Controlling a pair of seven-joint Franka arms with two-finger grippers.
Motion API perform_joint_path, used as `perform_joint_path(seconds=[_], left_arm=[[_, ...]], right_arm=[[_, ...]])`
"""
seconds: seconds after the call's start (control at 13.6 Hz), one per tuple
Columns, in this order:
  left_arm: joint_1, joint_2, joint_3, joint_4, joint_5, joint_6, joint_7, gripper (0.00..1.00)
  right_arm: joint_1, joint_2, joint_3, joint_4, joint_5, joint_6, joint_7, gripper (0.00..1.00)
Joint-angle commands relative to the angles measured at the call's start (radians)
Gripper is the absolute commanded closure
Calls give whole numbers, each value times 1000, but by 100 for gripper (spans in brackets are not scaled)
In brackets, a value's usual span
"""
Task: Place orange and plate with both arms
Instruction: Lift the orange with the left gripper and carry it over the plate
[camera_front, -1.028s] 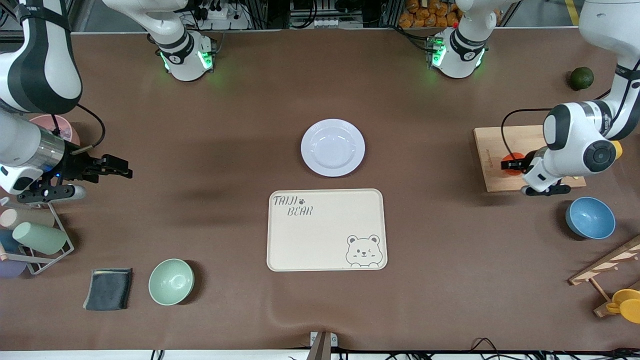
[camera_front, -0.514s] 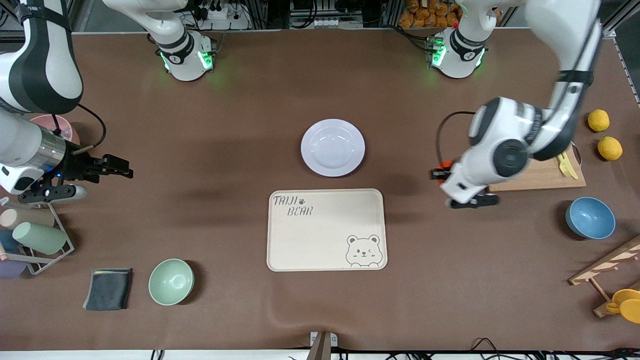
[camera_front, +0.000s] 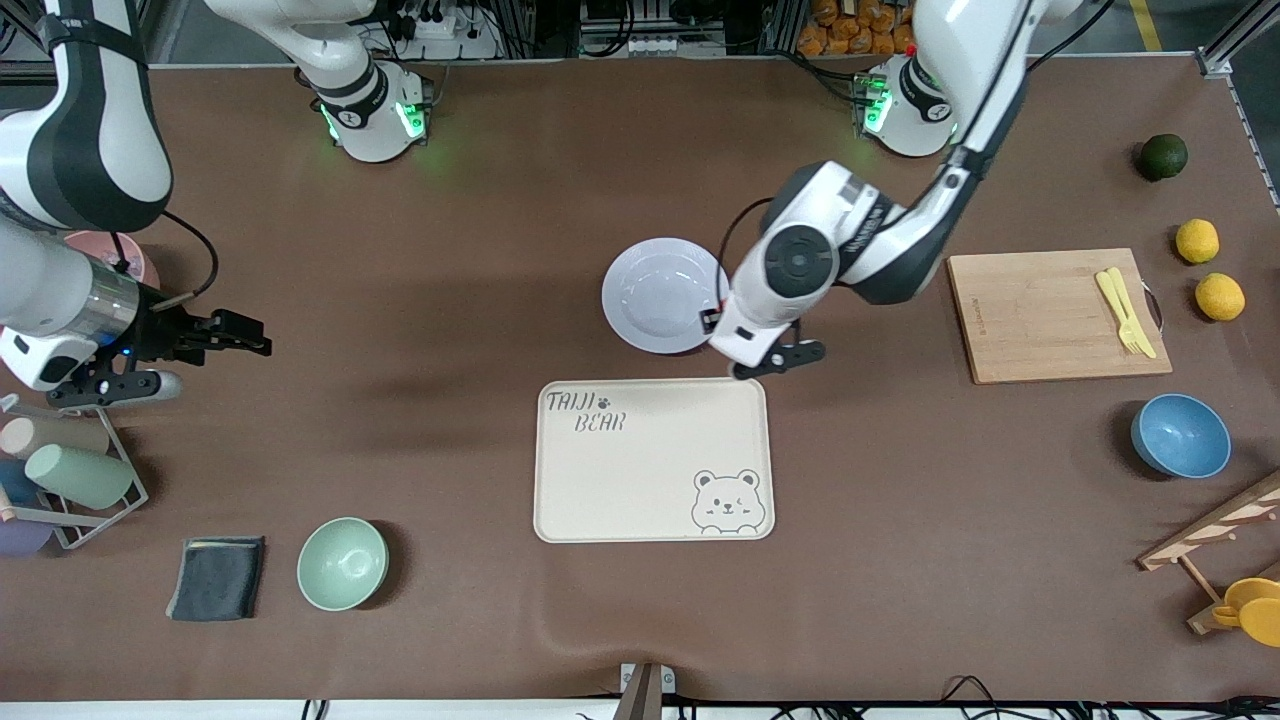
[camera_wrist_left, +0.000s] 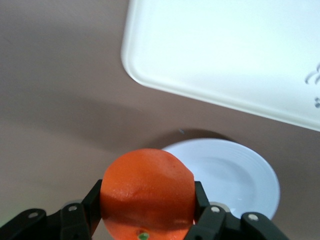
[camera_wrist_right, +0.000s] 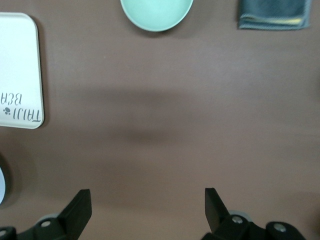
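Observation:
The orange (camera_wrist_left: 147, 192) is gripped between my left gripper's (camera_wrist_left: 147, 207) black fingers (camera_wrist_left: 92, 205). It hangs over the table by the edge of the pale lavender plate (camera_wrist_left: 235, 175). In the front view the left gripper (camera_front: 712, 322) is over the plate's (camera_front: 655, 295) rim on the left arm's side, and the wrist hides the orange. The cream bear-print tray (camera_front: 655, 460) lies nearer to the front camera than the plate. My right gripper (camera_front: 232, 335) waits open and empty over bare table at the right arm's end, its fingers (camera_wrist_right: 80, 207) wide apart.
A wooden cutting board (camera_front: 1040, 315) with yellow cutlery, two lemons (camera_front: 1197, 240), a dark green fruit (camera_front: 1163, 156) and a blue bowl (camera_front: 1180, 435) are at the left arm's end. A mint bowl (camera_front: 342, 563), grey cloth (camera_front: 217, 577) and cup rack (camera_front: 70, 480) are at the right arm's end.
My left arm swung from the cutting board toward the middle of the table with the orange, reaching the plate's edge. The right arm has barely moved.

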Motion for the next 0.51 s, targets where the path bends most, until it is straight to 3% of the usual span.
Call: perform_joint_path(seconds=[0.0,0.15,0.44], left_arm=[[-65,122,18,102,5,29,-148,93],[-116,163,18,110,5,48,-248,88],[-183,217,17,107,-1,94,-288,64]], right_arm=[[0,-3,-1,-71,112,5,0,0],[-15,-3,-2,-140,224,13,-1,0],[-3,-11,-1,-299,476,19,-16,0]])
